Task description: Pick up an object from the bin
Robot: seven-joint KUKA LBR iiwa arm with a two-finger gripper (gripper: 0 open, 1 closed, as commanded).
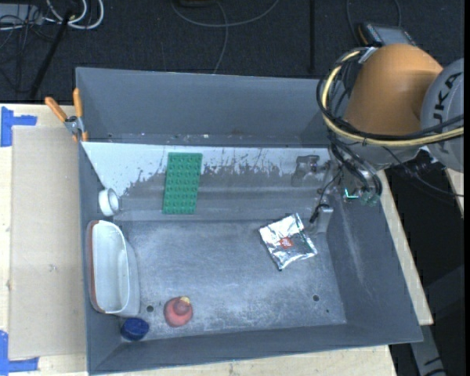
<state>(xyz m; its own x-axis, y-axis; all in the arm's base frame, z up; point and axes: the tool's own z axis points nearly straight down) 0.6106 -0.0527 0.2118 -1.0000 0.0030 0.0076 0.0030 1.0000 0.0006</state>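
Foil packet (288, 241) by the bin's (219, 116) right wall looks light, crinkly, slippery; we'd pinch a raised crease (tool (323, 208) beside it: clenched or released, we cannot tell).

Crinkled shiny foil packet (288, 242); studded green plastic plate (181, 182); scuffed matt metal bin (219, 116).

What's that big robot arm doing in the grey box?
The robot arm is reaching into the grey bin from the right to pick something up. Its gripper hangs low beside the top right corner of a crinkly silver foil packet, which lies on the floor, not yet lifted. A green studded plate leans on the back wall. A white tray, a blue cap and a red toy lie further left.
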